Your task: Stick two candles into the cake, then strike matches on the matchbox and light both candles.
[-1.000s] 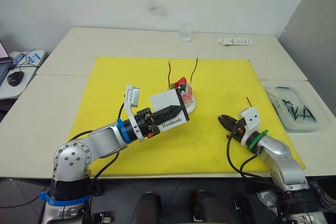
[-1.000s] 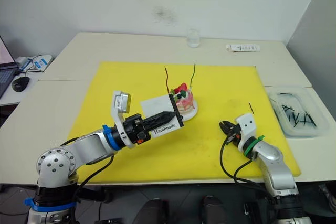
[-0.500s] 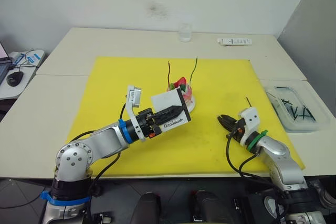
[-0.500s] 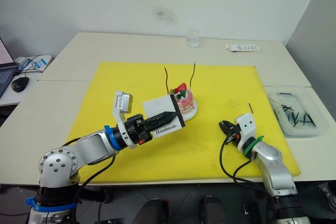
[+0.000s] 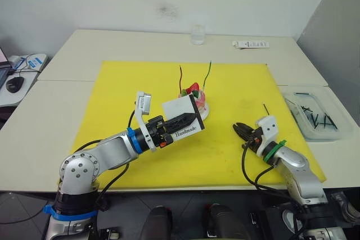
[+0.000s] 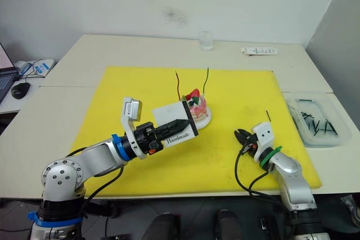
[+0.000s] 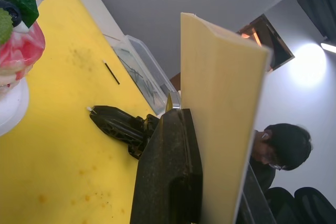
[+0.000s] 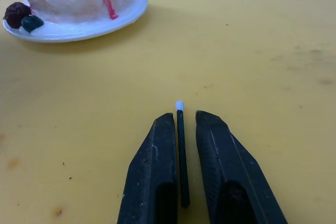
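Both candles, the red one (image 5: pixel 181 77) and the green one (image 5: pixel 208 73), stand upright in the cake (image 5: pixel 195 98), which sits on its small white plate on the yellow mat (image 5: pixel 112 94) covering the worktop (image 5: pixel 67 54). The left end effector (image 5: pixel 188 121) is clenched on the matchbox (image 5: pixel 181 115), holding it raised just in front of the cake with the printed face toward the onlooker. The right end effector (image 8: pixel 181 121) lies low over the mat, well to the right of the cake; a match (image 8: pixel 181 150) with a pale head sits between its two fingers, head pointing forward toward the plate, the fingers close on either side but not yet gripping it. Spare matches lie in a clear tray (image 5: pixel 312 117) at the right edge, and one more lies on the mat (image 5: pixel 265 108) behind the right arm.

The step in hand is judged to be picking up the match. To strike it well afterwards, the match head should meet a dark side edge of the box, not its white face, with a short firm stroke while the left arm keeps the box rigid and clear of the candles.
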